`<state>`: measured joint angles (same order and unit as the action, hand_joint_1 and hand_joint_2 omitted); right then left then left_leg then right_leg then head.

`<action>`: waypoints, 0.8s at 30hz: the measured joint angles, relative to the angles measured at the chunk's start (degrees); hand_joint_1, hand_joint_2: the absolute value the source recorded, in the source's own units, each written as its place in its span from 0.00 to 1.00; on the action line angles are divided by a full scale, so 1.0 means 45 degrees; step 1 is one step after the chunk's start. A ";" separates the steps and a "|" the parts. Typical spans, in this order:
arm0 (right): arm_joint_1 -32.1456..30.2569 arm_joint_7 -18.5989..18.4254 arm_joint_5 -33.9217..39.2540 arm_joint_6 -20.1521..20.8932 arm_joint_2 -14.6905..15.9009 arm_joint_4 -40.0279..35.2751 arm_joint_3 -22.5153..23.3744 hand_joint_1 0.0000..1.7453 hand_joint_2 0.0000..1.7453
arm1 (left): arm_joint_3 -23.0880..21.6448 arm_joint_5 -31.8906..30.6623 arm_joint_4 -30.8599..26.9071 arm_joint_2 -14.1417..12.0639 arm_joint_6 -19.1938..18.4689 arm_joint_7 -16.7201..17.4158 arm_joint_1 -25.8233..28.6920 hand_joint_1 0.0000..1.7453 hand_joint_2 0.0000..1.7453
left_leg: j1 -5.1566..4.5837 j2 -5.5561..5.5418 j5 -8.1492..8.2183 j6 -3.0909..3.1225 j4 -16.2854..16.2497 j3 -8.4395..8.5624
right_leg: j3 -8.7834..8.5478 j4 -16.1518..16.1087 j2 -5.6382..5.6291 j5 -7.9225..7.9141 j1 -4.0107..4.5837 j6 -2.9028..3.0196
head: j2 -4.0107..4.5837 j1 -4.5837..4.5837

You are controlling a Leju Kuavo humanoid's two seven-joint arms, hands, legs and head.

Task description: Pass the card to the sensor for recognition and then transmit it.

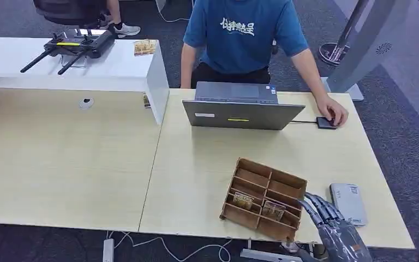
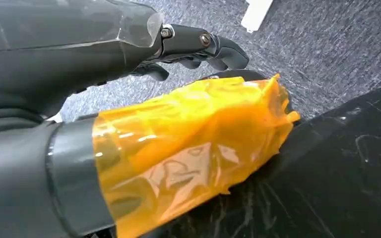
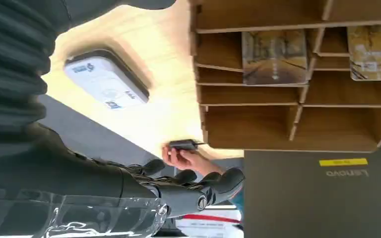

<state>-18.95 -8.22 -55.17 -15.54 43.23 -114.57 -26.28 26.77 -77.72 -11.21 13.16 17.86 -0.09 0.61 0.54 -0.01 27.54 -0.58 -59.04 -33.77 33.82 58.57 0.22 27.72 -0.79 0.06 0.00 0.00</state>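
Note:
A brown wooden divider tray (image 1: pixel 271 172) sits near the table's front edge, with two cards, one (image 1: pixel 243 201) and another (image 1: pixel 273 210), standing in its front compartments. My right hand (image 1: pixel 327 219) hovers at the tray's right front corner, fingers spread toward it and holding nothing. The right wrist view looks past that hand (image 3: pixel 134 191) to the tray (image 3: pixel 250 102) with both cards, the one (image 3: pixel 274 57) and the other (image 3: pixel 377 52). A flat grey-white sensor pad (image 1: pixel 348 203) (image 3: pixel 105 83) lies just right of the hand. My left hand (image 2: pixel 144 99), its thumb wrapped in orange film, hangs over carpet and holds nothing.
A grey laptop (image 1: pixel 243 113) stands open behind the tray. A person in a blue shirt (image 1: pixel 240 33) sits at the far side, one hand on a small flat dark box (image 1: pixel 327 121). A white raised shelf (image 1: pixel 71 65) with a black remote controller is at the back left.

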 joint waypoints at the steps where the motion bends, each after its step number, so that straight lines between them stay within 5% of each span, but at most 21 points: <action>1: 0.0287 0.0078 -0.0218 -0.0083 -0.0403 0.0233 -0.0160 0.00 1.00 | 0.0010 0.0010 0.0000 0.0019 0.0039 0.0005 -0.0008 0.00 0.00 | 0.0001 0.0006 0.0000 0.0000 0.0000 0.0005 | 0.0000 0.0000 -0.0005 -0.0001 0.0001 0.0001 | 0.0000 0.0005; 6: 0.1418 0.0194 -0.1023 -0.0412 -0.2343 0.1416 -0.1057 0.00 1.00 | 0.0146 0.0102 0.0000 0.0102 0.0199 0.0039 -0.0025 0.00 0.00 | 0.0006 0.0004 -0.0001 -0.0003 0.0004 0.0008 | -0.0006 0.0003 -0.0008 0.0002 0.0006 0.0004 | 0.0000 0.0010; 10: 0.1929 0.0189 -0.1174 -0.0417 -0.3283 0.2005 -0.1520 0.00 1.00 | 0.0219 0.0102 0.0000 0.0102 0.0228 0.0044 -0.0029 0.00 0.00 | 0.0006 0.0003 -0.0001 -0.0004 0.0004 0.0007 | -0.0008 0.0002 -0.0006 0.0004 0.0005 0.0005 | 0.0000 0.0005; 18: 0.2206 -0.0142 -0.1646 -0.1307 -0.4418 0.2656 -0.1874 0.00 1.00 | 0.0340 0.0291 0.0000 0.0165 0.0529 -0.0005 -0.0020 0.00 0.00 | 0.0003 -0.0001 0.0004 -0.0006 0.0003 0.0000 | -0.0009 -0.0002 -0.0001 0.0007 0.0003 0.0001 | 0.0000 0.0005; 24: 0.2213 -0.1142 -0.2428 -0.1588 -0.4715 0.2913 -0.2277 0.00 1.00 | 0.0583 0.0525 0.0000 0.0223 0.0563 -0.0053 -0.0018 0.00 0.00 | 0.0004 0.0000 0.0010 -0.0015 0.0003 0.0002 | -0.0009 -0.0002 -0.0002 0.0008 0.0003 -0.0001 | 0.0000 0.0005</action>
<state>-8.99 -13.36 -66.10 -22.69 22.01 -101.46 -36.52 29.40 -75.36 -11.21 14.16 20.39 -0.33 0.53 0.55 -0.01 27.58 -0.65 -59.03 -33.76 33.78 58.56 0.21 27.76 -0.77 0.05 0.00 0.02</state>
